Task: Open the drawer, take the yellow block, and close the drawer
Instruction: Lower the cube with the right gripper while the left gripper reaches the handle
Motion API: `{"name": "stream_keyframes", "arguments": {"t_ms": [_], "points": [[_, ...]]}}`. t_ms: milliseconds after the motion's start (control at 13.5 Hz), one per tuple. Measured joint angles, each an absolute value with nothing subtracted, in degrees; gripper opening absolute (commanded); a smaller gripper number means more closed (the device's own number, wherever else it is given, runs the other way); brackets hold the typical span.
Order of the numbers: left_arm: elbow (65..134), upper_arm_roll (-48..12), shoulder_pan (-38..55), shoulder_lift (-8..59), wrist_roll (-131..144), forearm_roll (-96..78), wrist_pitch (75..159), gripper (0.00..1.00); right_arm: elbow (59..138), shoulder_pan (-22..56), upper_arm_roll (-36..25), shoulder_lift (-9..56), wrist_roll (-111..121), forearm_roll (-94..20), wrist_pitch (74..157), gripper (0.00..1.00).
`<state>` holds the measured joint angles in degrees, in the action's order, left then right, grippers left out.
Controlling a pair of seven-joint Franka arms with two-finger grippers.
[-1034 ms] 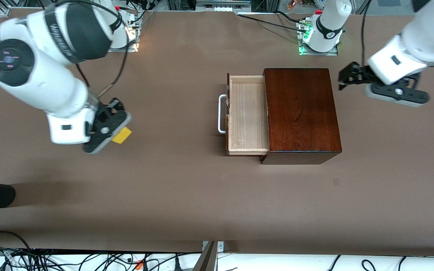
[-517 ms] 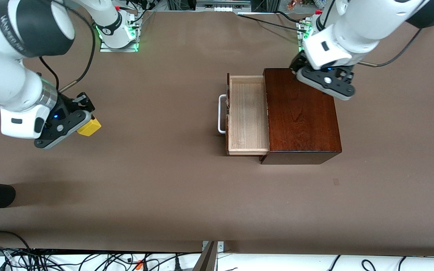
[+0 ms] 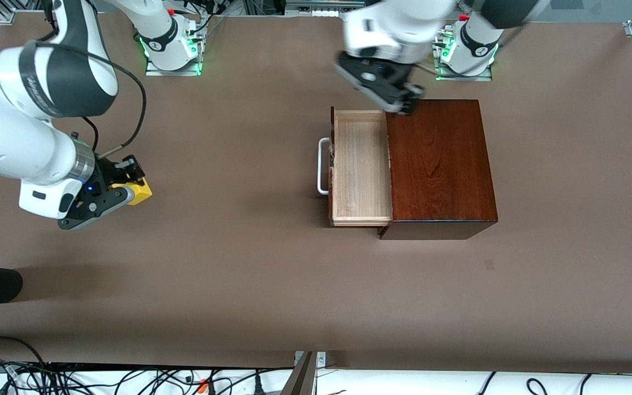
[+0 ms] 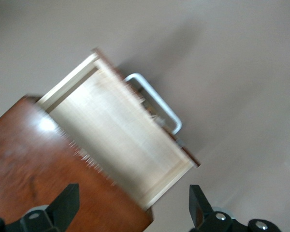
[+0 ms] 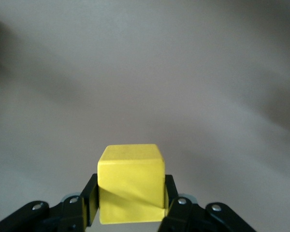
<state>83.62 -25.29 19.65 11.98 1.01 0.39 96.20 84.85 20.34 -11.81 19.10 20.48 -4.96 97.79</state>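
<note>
over the last second the left gripper [image 3: 406,104] swept in from the left arm's end of the table, crossed above the box [image 3: 439,167], and now hung over the box's top edge where the drawer [image 3: 361,167] comes out. its fingers [image 4: 65,205] stood wide apart with nothing between them, the open tray showing in the gap from the left wrist view. the right gripper [image 3: 124,184] carried the yellow block [image 3: 139,191] toward the right arm's end of the table and was clamped on it, a finger [image 5: 89,198] pressed to each side face, above the bare table [image 3: 239,263].

so the block was out, and the tray looked empty; closing seemed to be the step left, likely for the left arm.

the drawer lay pulled out toward the right arm's end, its white bar handle [image 3: 322,166] facing that way. the handle's long axis ran nearer-to-farther from the front camera, crosswise to the slide direction, so a push against the front would need to go straight toward the box.
</note>
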Motion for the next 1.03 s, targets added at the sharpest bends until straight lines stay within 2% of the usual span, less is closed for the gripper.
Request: {"name": "stream_keyframes", "arguments": {"t_ms": [369,739,1034], "points": [[83.5,-25.4,27.8,21.2,-9.4,5.2,105.2,1.00,100.7,20.4,-11.9,14.3,16.1,-5.0,109.4,0.13],[82.6,-25.3,29.3,28.9,-28.0,13.3,108.3,1.00,115.4,20.4,-11.9,14.0,12.2,-5.0,126.7,0.13],[82.3,-25.3,31.1,34.4,-30.1,19.7,110.0,1.00,122.1,20.0,-12.1,15.0,8.5,-5.0,134.0,0.13]]}}
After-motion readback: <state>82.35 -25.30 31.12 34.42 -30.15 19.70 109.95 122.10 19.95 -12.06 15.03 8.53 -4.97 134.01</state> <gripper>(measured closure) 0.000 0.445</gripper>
